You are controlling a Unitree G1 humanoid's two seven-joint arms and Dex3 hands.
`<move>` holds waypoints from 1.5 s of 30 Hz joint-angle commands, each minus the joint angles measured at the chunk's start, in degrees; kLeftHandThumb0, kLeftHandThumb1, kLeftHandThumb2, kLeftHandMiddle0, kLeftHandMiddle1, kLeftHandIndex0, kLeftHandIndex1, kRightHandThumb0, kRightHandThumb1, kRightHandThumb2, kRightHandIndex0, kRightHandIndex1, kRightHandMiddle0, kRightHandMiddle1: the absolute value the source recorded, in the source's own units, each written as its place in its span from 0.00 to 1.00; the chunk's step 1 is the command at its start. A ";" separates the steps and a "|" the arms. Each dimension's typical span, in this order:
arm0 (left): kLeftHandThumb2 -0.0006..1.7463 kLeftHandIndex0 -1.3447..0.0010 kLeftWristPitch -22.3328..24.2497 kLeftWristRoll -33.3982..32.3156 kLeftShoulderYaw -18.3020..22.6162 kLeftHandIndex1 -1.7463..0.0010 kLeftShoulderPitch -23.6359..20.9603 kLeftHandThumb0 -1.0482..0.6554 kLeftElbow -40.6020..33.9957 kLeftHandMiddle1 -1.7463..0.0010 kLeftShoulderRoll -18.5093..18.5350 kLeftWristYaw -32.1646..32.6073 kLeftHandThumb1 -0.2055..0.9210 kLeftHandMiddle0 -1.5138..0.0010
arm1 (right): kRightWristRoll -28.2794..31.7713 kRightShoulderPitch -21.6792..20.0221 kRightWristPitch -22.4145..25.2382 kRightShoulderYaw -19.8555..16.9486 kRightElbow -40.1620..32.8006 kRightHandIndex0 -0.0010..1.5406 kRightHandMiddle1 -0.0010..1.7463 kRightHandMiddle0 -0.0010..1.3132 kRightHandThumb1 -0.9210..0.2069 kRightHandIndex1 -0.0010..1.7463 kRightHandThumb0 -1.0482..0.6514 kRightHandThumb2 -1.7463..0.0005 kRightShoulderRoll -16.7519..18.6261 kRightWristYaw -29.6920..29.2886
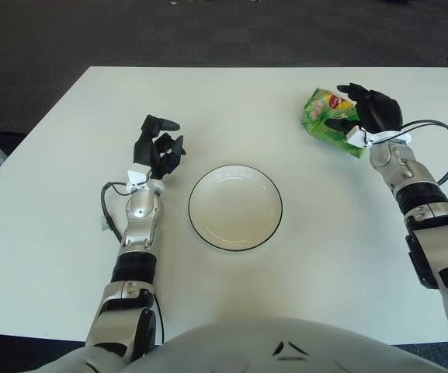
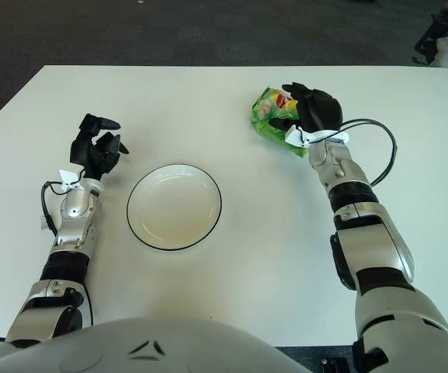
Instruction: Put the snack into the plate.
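A green snack bag [image 1: 321, 116] lies on the white table at the far right. My right hand [image 1: 342, 107] is on the bag's right end, one finger over its top edge and another over its middle, spread open. The bag still touches the table. An empty white plate [image 1: 235, 207] with a dark rim sits in the middle, well to the left of the bag. My left hand [image 1: 160, 144] shows left of the plate, fingers loosely bent and holding nothing.
The white table [image 1: 301, 295] spans the view; its far edge runs just behind the bag, with dark floor [image 1: 208, 31] beyond. A black cable [image 1: 443, 148] loops from my right wrist. A second cable [image 1: 107, 210] hangs by my left forearm.
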 commanded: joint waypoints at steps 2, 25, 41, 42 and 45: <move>0.18 0.69 0.46 0.30 0.06 0.12 0.62 0.40 -0.56 0.06 0.12 0.56 1.00 0.46 | 0.56 -3.58 0.43 1.34 4.72 0.15 0.06 0.28 0.00 0.00 0.14 0.61 0.98 1.02; 0.19 0.69 1.06 1.06 -0.11 0.12 1.45 0.41 -1.98 0.06 -0.34 1.26 1.00 0.46 | 1.41 -8.51 2.24 4.68 15.15 0.12 0.03 0.27 0.00 0.00 0.10 0.55 3.57 6.86; 0.19 0.70 1.42 1.58 -0.23 0.12 2.63 0.41 -3.66 0.05 -0.55 1.64 1.00 0.46 | 3.89 -5.15 4.18 4.71 18.11 0.09 0.03 0.27 0.00 0.00 0.09 0.55 5.17 13.47; 0.19 0.70 1.46 1.62 -0.22 0.12 2.68 0.41 -3.76 0.05 -0.57 1.68 1.00 0.46 | 4.27 -4.86 4.03 4.62 18.10 0.08 0.03 0.27 0.00 0.00 0.09 0.55 5.13 13.87; 0.19 0.70 1.66 1.71 -0.18 0.12 2.75 0.41 -3.98 0.05 -0.59 1.81 1.00 0.46 | 4.81 -4.16 3.58 4.67 17.99 0.08 0.03 0.27 0.00 0.00 0.08 0.55 4.89 14.62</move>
